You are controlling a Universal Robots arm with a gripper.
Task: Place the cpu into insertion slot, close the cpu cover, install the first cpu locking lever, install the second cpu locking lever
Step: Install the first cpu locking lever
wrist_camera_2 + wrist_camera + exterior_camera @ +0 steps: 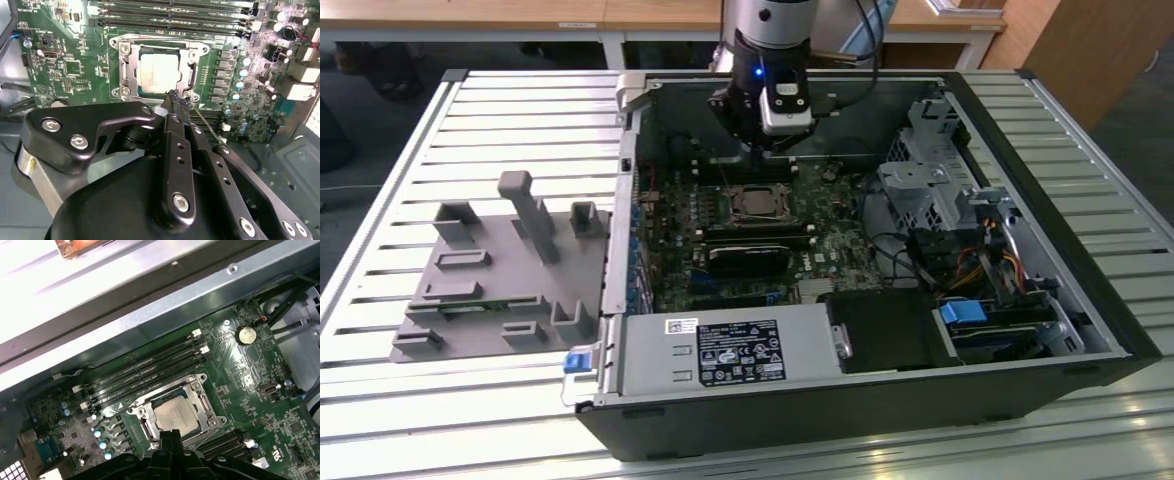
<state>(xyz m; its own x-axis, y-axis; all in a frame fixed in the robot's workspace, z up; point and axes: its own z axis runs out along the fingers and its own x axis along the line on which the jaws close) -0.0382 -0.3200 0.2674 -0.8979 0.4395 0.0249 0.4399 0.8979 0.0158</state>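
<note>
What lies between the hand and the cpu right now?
The silvery frame of the cpu cover around the cpu; the hand is at its edge, in the second wrist view.

The hand (178, 102) hovers beside the cpu cover (131, 70).

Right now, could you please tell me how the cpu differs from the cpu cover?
The cpu is a solid pale square; the cpu cover is an open frame with a cut-out middle. The cpu sits inside; the cpu cover rings it and is larger. Both are silvery metal and lie flat.
</note>
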